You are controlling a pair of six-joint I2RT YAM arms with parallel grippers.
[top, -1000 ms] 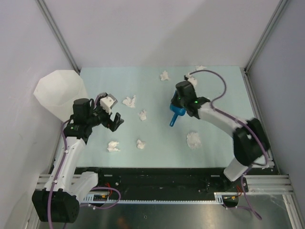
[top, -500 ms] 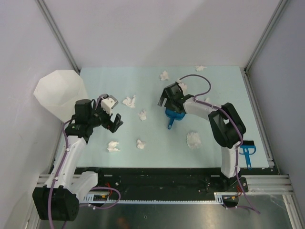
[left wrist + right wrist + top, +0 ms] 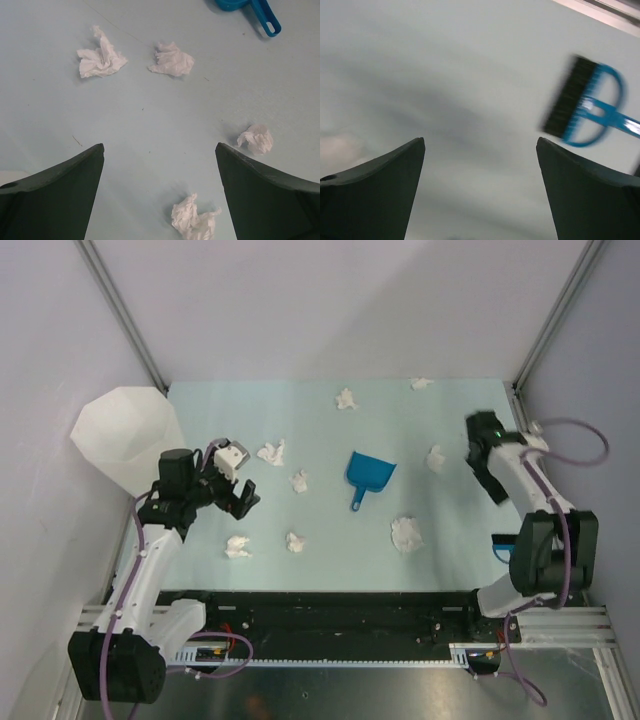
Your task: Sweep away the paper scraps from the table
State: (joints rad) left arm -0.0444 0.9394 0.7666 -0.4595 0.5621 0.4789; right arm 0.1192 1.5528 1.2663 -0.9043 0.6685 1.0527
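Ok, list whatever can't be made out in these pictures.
- Brush, right wrist view: smeared by blur, bristle detail unreadable.
- Same brush, top view: only the black bristles and part of the blue frame show beside the right arm.
- Dustpan, left wrist view: cut off by the top edge.
- Pale patch at left, right wrist view: too blurred to identify.

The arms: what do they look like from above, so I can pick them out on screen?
The left arm and right arm have white links, black joints and a purple cable alongside. The left gripper and right gripper each end in two dark wedge-shaped fingers.
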